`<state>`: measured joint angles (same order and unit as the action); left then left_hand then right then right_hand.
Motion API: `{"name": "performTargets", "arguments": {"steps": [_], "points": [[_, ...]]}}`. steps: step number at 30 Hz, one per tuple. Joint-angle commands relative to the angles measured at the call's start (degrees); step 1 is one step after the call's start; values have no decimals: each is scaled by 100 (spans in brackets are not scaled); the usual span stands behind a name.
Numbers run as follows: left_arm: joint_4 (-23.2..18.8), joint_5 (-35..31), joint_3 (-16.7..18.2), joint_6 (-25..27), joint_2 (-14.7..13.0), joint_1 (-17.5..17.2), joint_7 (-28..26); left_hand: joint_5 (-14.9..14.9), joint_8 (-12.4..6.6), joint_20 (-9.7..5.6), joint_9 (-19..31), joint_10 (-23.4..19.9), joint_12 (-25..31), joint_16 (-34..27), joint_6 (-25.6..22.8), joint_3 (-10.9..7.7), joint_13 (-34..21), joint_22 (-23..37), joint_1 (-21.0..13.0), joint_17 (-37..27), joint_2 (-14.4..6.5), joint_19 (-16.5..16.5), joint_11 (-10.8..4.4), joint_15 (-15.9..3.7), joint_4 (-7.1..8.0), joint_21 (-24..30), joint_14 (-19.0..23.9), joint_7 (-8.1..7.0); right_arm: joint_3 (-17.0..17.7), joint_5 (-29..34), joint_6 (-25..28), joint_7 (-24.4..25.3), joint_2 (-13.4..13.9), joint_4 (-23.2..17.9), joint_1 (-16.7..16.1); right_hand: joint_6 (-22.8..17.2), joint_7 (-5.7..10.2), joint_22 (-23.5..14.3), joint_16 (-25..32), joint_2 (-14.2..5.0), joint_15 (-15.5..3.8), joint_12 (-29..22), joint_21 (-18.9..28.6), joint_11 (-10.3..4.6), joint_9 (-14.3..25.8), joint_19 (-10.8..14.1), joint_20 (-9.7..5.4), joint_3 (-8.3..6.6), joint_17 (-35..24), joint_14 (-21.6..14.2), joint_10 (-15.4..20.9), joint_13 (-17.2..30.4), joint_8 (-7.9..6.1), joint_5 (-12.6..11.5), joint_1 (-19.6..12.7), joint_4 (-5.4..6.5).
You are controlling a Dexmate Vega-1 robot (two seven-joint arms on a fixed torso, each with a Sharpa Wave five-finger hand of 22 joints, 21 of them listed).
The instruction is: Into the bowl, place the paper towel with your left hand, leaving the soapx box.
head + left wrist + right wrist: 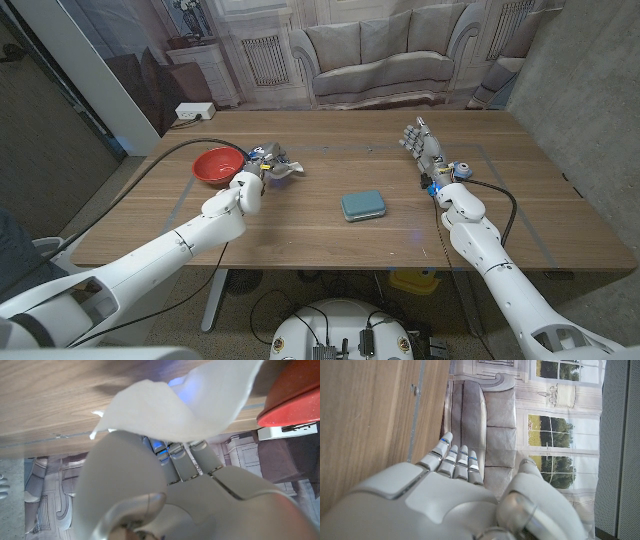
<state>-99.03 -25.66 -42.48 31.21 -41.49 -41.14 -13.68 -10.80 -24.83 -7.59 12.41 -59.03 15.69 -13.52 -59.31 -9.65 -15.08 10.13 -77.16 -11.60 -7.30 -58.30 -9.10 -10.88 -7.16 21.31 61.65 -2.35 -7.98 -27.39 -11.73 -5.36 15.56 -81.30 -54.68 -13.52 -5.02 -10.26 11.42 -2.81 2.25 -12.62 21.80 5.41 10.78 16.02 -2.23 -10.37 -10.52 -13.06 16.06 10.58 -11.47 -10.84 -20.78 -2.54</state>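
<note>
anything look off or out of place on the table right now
Nothing stands out. The left hand holds the crumpled white paper towel beside the red bowl, the teal soap box lies flat mid-table, and the right hand is open, holding nothing.

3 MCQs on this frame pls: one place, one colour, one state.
1. Where is the soapx box?
A. in the bowl
B. on the table between the two arms
C. in the right hand

2. What colour is the bowl?
A. red
B. white
C. teal

3. What is the left hand doing?
A. waiting with nothing in it
B. pressing on the box
C. holding the paper towel

Answers:
1 B, the teal box lies on the wood mid-table.
2 A, it shows red in the head view.
3 C, the towel hangs from its fingers beside the bowl; the right hand holds nothing.
</note>
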Motion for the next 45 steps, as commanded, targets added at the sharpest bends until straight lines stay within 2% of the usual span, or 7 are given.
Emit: {"name": "performTargets", "arguments": {"steps": [1,9,32,45], "points": [[-403,-54,139,191,-152,-123,34,13,-29,28,11,-34,-23,33,-41,-32,-45,10,1,-27,-4,24,5,-190,26,1,56,-10,16,-40,-60,-58,-14,46,-12,-57,4,-12,-22,-42,-13,17,-29,8,22,58,-50,-7,-31,-40,28,16,8,17,-17,-35],[-557,227,454,-108,-285,-348,-148,14,-40,34,5,-39,-34,33,-60,-40,-72,12,-4,-48,-1,25,14,-196,25,-3,62,-3,0,-50,-95,-103,-33,106,7,-60,-2,-12,-23,-46,-10,20,-41,1,22,64,-49,-7,-31,-41,26,16,8,16,-18,-39],[-1084,242,798,96,-688,-634,-135,18,-56,44,-8,-74,-59,39,-68,-58,-150,17,-7,-93,15,14,-1,-194,31,-7,79,-22,-8,-82,-112,-150,-61,212,46,-65,-1,-14,-24,-53,-11,22,-78,10,22,80,-43,0,-30,-49,31,16,9,17,-16,-48],[-1139,321,995,82,-805,-761,-255,18,-64,48,-20,-82,-78,39,-82,-69,-192,18,-7,-117,21,19,-9,-198,34,-13,92,-21,-16,-73,-109,-188,-44,257,111,-69,-12,-15,-27,-62,-5,23,-96,6,22,93,-45,-1,-30,-49,34,16,9,17,-22,-55]]}}
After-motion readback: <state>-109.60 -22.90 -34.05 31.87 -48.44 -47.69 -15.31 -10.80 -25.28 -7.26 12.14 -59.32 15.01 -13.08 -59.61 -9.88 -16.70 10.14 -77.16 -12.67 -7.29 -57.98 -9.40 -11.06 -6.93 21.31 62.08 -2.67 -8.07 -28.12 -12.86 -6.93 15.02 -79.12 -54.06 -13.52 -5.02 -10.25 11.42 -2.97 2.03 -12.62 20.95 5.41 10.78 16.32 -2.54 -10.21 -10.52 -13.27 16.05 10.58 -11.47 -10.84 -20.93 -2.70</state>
